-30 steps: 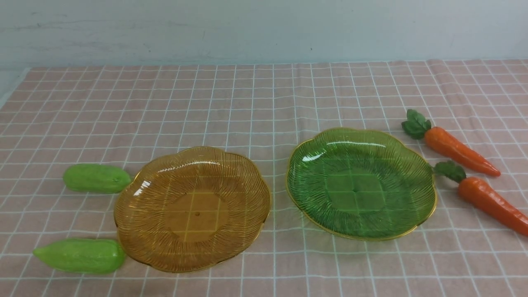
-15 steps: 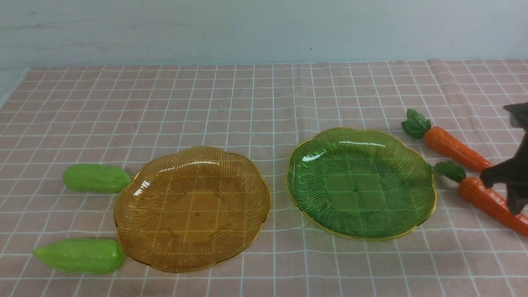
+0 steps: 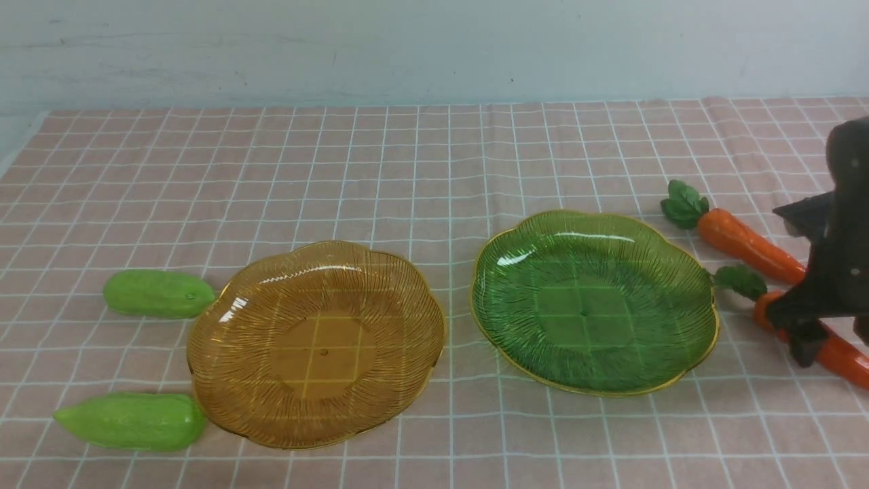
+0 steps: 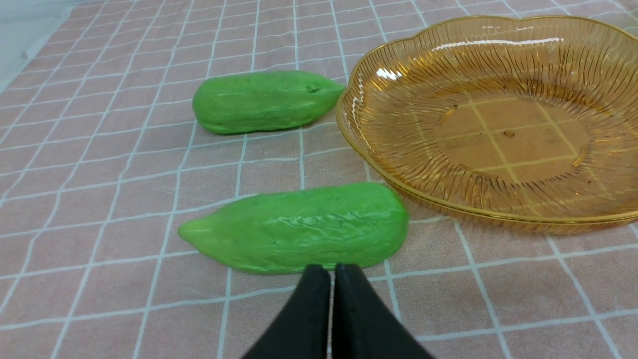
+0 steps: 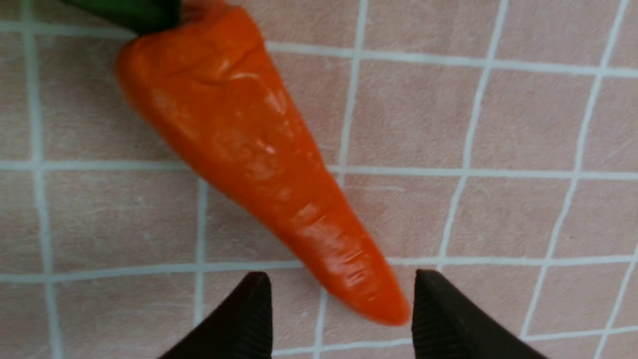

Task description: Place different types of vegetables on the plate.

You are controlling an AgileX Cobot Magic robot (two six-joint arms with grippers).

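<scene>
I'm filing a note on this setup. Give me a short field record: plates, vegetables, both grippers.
cloth: pink, white grid
amber plate: empty
green plate: empty
far gourd, near gourd: on cloth, left of amber plate
far carrot, near carrot: on cloth, right of green plate
left gripper: shut, by near gourd
right gripper: open, jaws either side of near carrot's tip

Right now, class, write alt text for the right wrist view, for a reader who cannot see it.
An orange toy carrot lies on a pink checked cloth, its narrow tip between the open black fingers of the right gripper. Its dark green top is cut off.
</scene>
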